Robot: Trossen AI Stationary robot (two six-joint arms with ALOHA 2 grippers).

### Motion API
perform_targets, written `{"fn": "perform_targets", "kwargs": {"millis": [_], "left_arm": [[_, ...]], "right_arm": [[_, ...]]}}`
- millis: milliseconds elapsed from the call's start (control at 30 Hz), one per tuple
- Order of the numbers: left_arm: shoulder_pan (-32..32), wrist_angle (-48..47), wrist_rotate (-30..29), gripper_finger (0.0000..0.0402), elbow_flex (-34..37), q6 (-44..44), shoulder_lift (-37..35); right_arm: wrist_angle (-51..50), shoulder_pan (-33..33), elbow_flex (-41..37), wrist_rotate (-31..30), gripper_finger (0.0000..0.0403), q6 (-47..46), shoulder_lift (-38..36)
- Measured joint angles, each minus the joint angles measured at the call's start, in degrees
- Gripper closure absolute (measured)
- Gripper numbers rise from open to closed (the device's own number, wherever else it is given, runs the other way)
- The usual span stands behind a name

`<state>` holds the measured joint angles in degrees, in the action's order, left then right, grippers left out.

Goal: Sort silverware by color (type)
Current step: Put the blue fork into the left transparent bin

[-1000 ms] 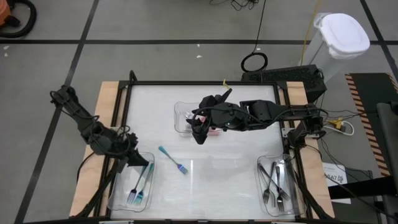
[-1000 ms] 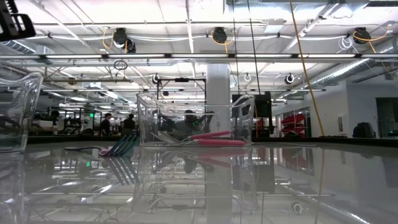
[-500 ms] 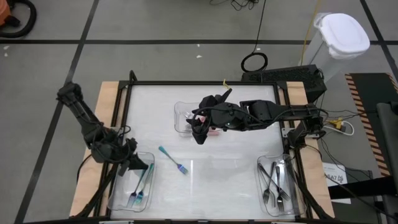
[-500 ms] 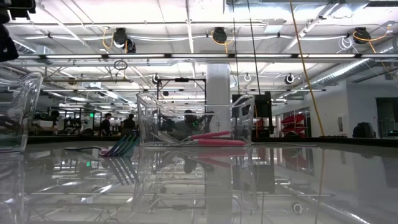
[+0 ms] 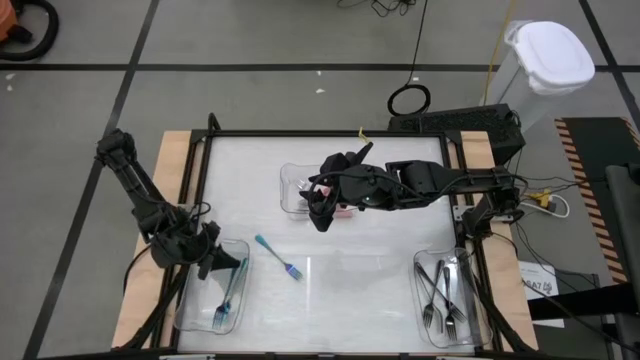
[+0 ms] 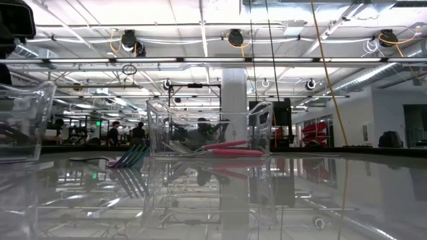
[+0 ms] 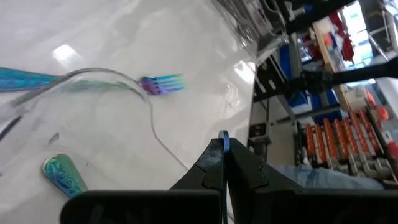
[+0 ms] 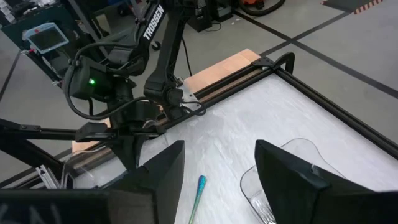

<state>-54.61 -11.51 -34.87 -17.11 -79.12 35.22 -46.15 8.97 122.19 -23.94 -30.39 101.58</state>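
A teal fork [image 5: 278,257] lies on the white table [image 5: 380,250], just right of the front-left tray [image 5: 190,318]. The left pincer [image 5: 212,262], fingers closed on another teal fork, hovers over that tray's rim. The right pincer [image 5: 320,212], fingers spread, hovers over the centre tray [image 5: 292,190].

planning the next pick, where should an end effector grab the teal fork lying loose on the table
Grip the slim teal-handled fork across the middle of its handle, coming straight down from above. It lies flat and diagonal on the white table, clear of the trays, so fingers should straddle the handle crosswise.
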Motion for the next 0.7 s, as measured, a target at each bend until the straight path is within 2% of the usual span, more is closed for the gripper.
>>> {"fn": "perform_targets", "kwargs": {"millis": [300, 700], "left_arm": [[0.0, -0.7, -1.2, 0.0384, 2.5, -6.0, 0.1], [0.0, -1.0, -1.3, 0.0378, 2.5, -6.3, 0.2]], "right_arm": [[0.0, -0.4, 0.0, 0.0, 0.0213, 0.2, 0.0], [0.0, -1.1, 0.0, 0.0, 0.0213, 0.6, 0.0]]}}
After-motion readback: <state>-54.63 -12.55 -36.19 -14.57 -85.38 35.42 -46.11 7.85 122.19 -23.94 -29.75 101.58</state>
